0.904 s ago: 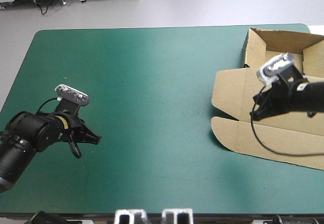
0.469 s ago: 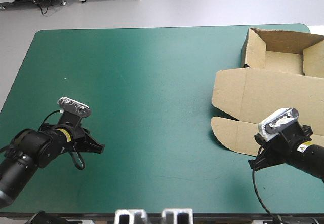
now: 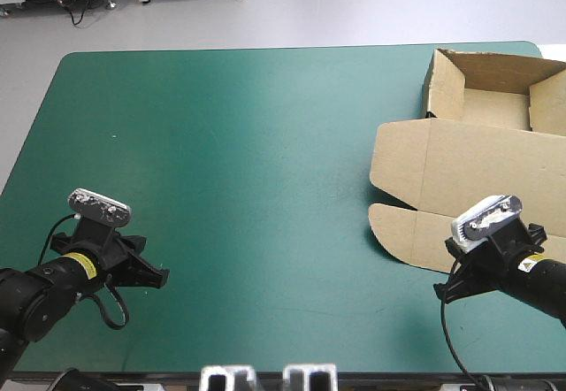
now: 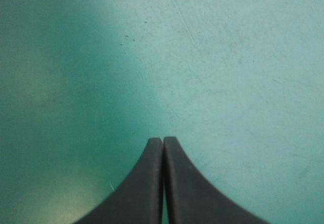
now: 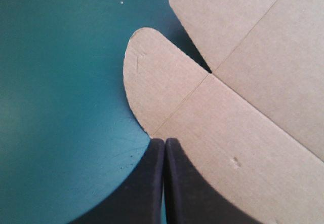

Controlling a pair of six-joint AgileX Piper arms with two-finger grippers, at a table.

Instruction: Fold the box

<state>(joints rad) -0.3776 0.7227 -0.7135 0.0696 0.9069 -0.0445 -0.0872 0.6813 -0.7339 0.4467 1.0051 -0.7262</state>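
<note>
Both arms are pulling back to the near edge, left end effector (image 3: 159,278) and right end effector (image 3: 439,291) closed tight and empty, leaving the box (image 3: 478,170) sitting at the worktop's (image 3: 265,143) far right, walls up, lid flat, so the folding is probably ending.

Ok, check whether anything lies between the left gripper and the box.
Nothing visible does. Only bare teal-green cover lies between the left gripper and the box, which sits at the table's right side.
</note>
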